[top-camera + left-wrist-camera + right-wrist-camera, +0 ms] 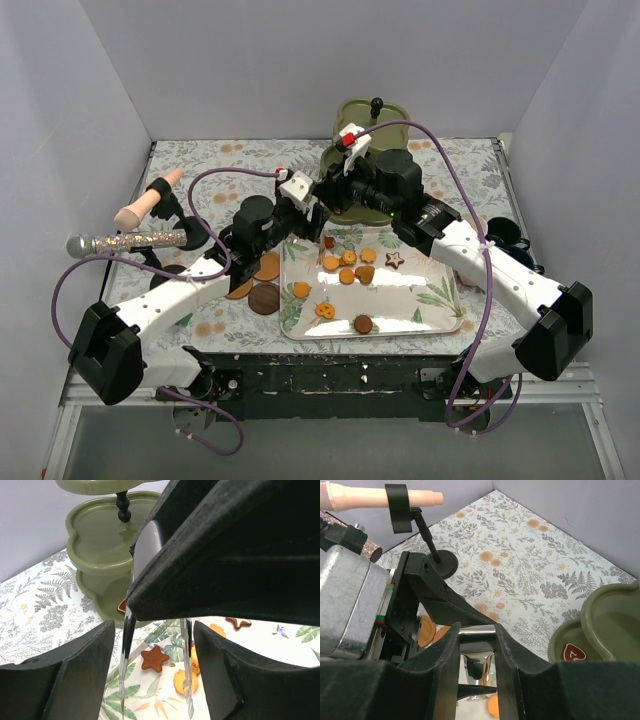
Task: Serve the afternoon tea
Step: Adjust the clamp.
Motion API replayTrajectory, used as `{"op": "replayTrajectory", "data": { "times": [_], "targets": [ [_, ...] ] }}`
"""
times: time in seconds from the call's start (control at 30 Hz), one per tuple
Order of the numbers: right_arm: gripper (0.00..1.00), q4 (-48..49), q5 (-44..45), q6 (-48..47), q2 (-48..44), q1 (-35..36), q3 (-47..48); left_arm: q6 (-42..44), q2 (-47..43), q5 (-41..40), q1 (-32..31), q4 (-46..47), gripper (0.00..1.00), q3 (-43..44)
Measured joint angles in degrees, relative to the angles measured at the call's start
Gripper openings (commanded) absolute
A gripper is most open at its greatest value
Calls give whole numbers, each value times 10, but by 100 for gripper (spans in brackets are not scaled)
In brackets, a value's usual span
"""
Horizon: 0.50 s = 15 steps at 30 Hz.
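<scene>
Star biscuit (pixel 154 659) lies below metal tongs (pixel 187 670); my right tool (pixel 476 630) clamps their top, seemingly to steady them; left tool (pixel 152 630) grip unclear.

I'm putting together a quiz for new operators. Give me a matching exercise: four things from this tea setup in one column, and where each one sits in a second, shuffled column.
Things
1. star biscuit
2. heart biscuit
3. brown coasters
4. metal tongs

Places
A. on the table, left of the tray
B. between the fingers of the left gripper
C. on the tray
D. in the bottom tier of the green stand

Pairs: 1-C, 2-D, 3-A, 4-B
</scene>
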Motion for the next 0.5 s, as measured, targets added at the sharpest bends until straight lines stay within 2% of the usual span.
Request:
{"op": "replayTrajectory", "data": {
  "times": [0.3, 0.5],
  "targets": [
    [1, 0, 0, 4, 0, 0, 0, 0, 5, 3, 0, 1, 43, 4],
    [1, -1, 8, 9, 0, 0, 0, -2, 16, 7, 0, 3, 36, 10]
  ]
}}
